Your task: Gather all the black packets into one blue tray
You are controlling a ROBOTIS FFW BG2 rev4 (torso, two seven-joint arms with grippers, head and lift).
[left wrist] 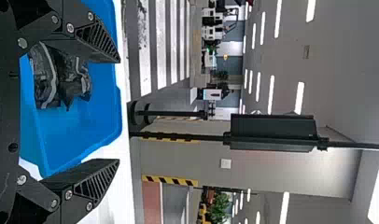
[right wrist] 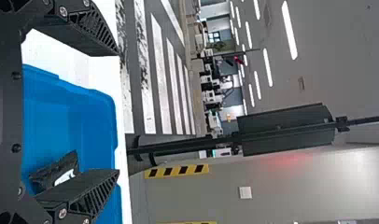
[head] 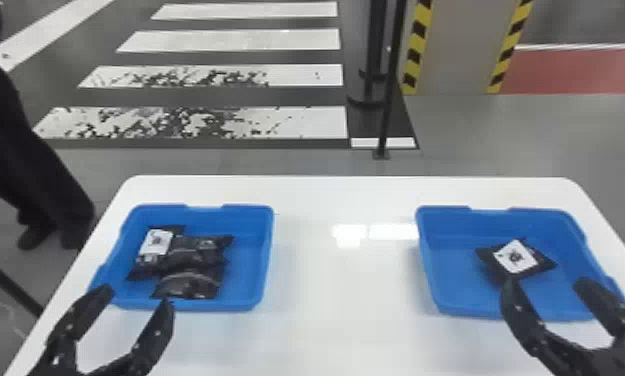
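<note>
My left gripper [head: 138, 295] stands open at the near edge of the left blue tray [head: 246, 270], which holds several black packets [head: 193, 252] bunched at its left and middle. Over the near right part of the right blue tray [head: 451, 280], my right gripper [head: 543, 285] is open too, close to a single black packet [head: 538, 265] with a white label. In the left wrist view the left gripper [left wrist: 118, 112] has nothing between its fingertips, with packets [left wrist: 61, 79] behind. The right wrist view has the right gripper [right wrist: 118, 112] empty and the packet [right wrist: 61, 172] partly behind one finger.
Both trays rest on a white table [head: 346, 280] with a wide gap between them. Beyond its far edge stand a black post [head: 391, 90] and a pillar [head: 463, 45] with yellow and black stripes.
</note>
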